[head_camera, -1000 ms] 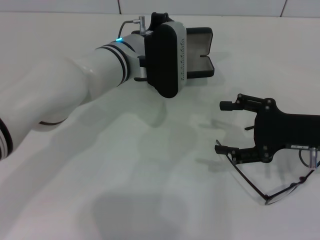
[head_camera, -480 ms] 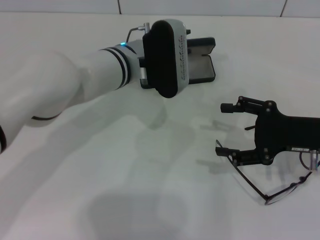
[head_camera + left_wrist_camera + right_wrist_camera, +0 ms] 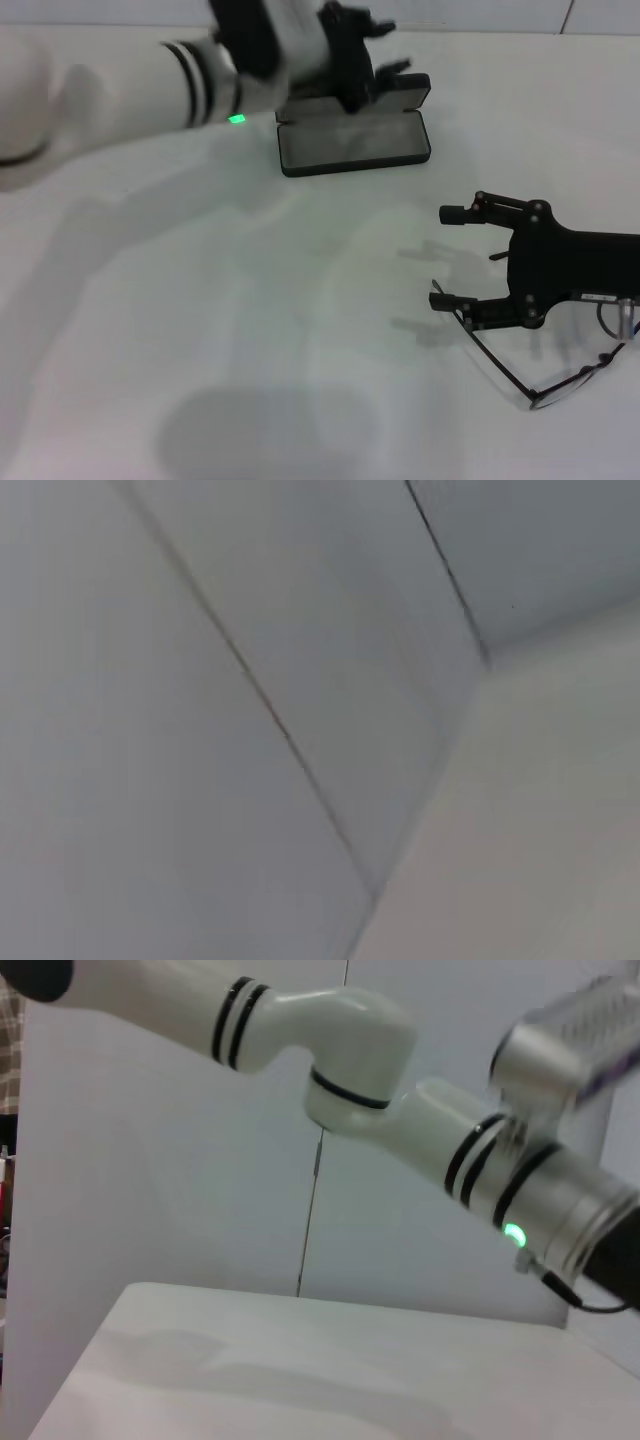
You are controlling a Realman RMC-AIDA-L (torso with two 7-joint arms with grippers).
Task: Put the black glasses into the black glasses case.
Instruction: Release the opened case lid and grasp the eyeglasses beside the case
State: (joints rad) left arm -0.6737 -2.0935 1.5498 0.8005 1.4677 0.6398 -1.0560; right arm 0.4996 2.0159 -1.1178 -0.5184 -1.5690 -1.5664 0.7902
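The black glasses case [image 3: 350, 142] lies open at the far middle of the table, with its lid [image 3: 408, 88] standing up behind the grey-lined tray. My left gripper [image 3: 392, 47] hovers just over the lid's top edge, open and holding nothing. The black glasses [image 3: 545, 388] lie on the table at the near right, one thin temple arm running up toward my right gripper [image 3: 448, 255]. That gripper is open, and its nearer finger [image 3: 447, 298] sits by the tip of the temple arm. The left wrist view shows wall and part of the tabletop.
A white tabletop [image 3: 250, 330] stretches around both objects, with a tiled wall behind it. My left arm [image 3: 420, 1110] reaches across the far side, a green light on its wrist.
My left wrist has swung up and turned, uncovering the open case; its gripper now points over the lid. The wrist light went from blue to green. The right arm and the glasses stayed still.
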